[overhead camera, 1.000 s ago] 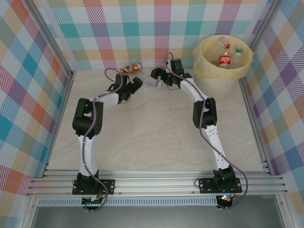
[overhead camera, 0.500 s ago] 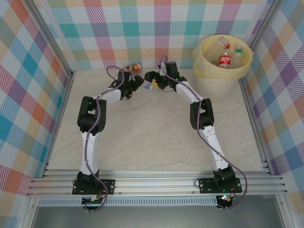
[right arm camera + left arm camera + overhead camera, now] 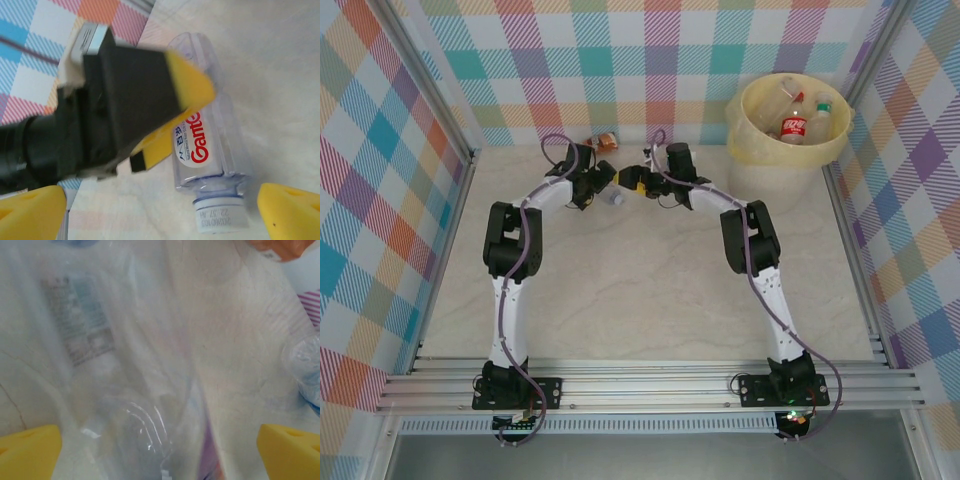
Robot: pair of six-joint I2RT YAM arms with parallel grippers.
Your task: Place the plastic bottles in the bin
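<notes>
Right wrist | left gripper (image 3: 172,122) spread over plastic bottle (image 3: 212,150) | right gripper (image 3: 160,214) spread

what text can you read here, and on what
"Gante", red, rest covered: clear bottle, right wrist view.
Small print beside it, code on its cap: blurred.
Grey print, bottle in left wrist view: blurred.
Red-label bottle in the bin: too small.

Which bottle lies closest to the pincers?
The clear red-lettered bottle between them; the orange-labelled one lies by the wall, another clear one lies on the table, the others sit in the bin.
</notes>
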